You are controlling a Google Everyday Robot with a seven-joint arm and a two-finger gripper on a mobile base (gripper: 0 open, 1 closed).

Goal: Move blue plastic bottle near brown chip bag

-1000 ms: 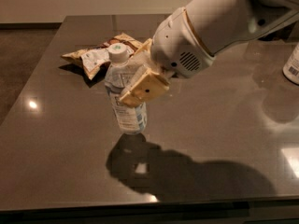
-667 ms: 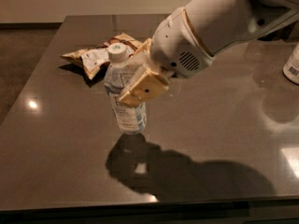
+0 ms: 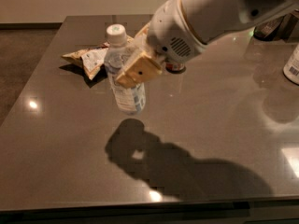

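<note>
The blue plastic bottle, clear with a white cap and pale label, is held a little above the dark table and leans slightly. My gripper is shut on its middle; a tan finger pad shows on its right side, and the other finger is hidden behind the bottle. The brown chip bag lies flat on the table just left of and behind the bottle. The bottle's shadow falls on the table below it.
A reddish-brown can stands behind the arm, mostly hidden. A white container stands at the right edge, with dark objects at the back right. The table's front edge runs along the bottom.
The bottle has risen in the view, held in the gripper, and now hangs above the table beside the chip bag. The bag has not moved.
</note>
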